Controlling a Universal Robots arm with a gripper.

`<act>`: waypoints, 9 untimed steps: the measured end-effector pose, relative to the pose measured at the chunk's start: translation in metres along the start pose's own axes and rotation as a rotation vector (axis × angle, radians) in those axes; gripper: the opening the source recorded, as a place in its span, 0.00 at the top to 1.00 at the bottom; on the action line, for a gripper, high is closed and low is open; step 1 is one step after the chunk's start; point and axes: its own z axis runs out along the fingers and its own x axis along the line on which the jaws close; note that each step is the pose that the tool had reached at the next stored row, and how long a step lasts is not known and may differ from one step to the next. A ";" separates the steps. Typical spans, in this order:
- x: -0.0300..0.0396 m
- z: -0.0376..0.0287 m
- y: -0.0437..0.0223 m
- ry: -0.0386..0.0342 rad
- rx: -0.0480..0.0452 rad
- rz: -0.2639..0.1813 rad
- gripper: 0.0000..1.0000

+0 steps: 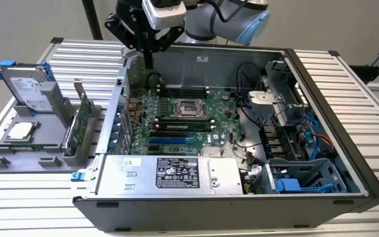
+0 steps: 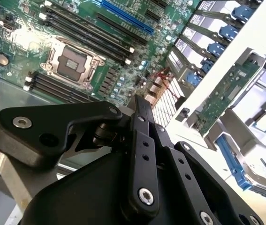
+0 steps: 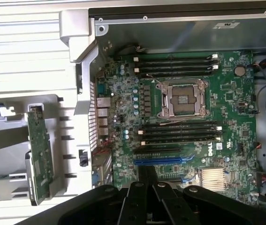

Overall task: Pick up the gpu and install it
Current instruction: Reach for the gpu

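Green gpu (image 1: 79,126) — thin, vert. in grey holder (image 1: 25,159).

Silver-grey arm (image 1: 206,28) w/ blue joint cap (image 1: 258,23), black cable (image 1: 226,12), black fingers (image 2: 141,140) w/ silver screws (image 2: 146,196)

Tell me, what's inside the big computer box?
A green motherboard with a processor socket, a silver power supply and cables. Whatever lies beneath the power supply is covered.
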 end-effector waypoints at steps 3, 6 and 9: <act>0.0031 0.0000 -0.0002 0.0000 0.0000 0.000 1.00; 0.0064 -0.0001 -0.0004 0.0000 0.0000 0.000 1.00; 0.0093 -0.0002 -0.0007 0.0000 -0.0001 0.000 1.00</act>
